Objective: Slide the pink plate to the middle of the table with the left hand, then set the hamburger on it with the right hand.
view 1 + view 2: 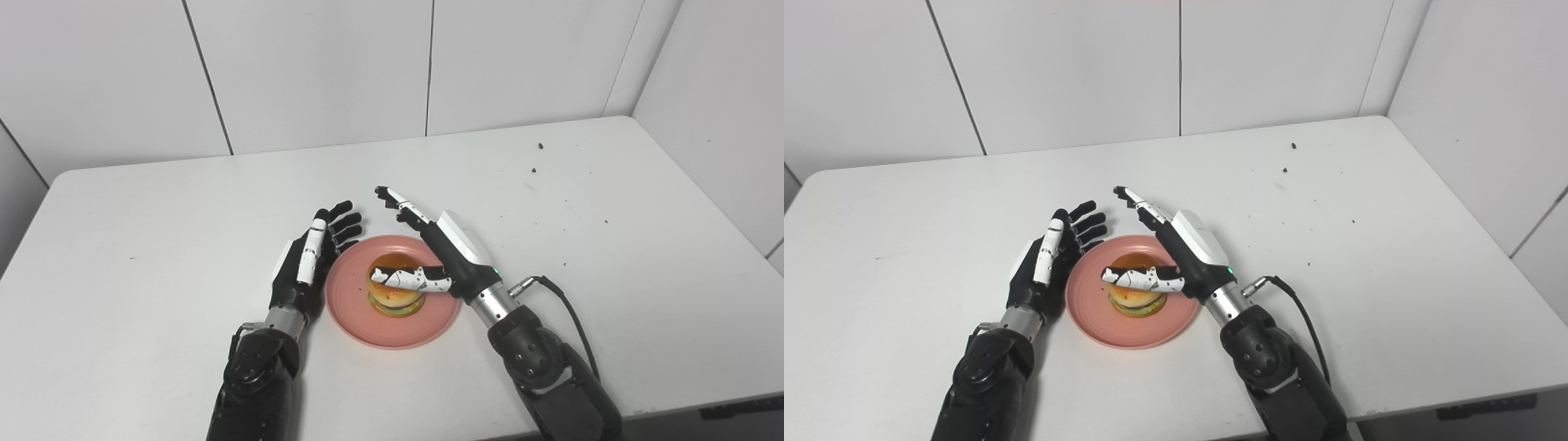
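Note:
The pink plate lies near the middle of the white table, toward the front. The hamburger sits upright on the plate. My right hand is open beside and above the hamburger: its fingers stretch straight away over the plate's far rim and its thumb crosses in front of the bun's top. It does not grip the hamburger. My left hand is open, standing on edge against the plate's left rim with fingers straight.
The white table has a few dark crumbs at the far right. Walls close the back and right sides. The front table edge runs just under my forearms.

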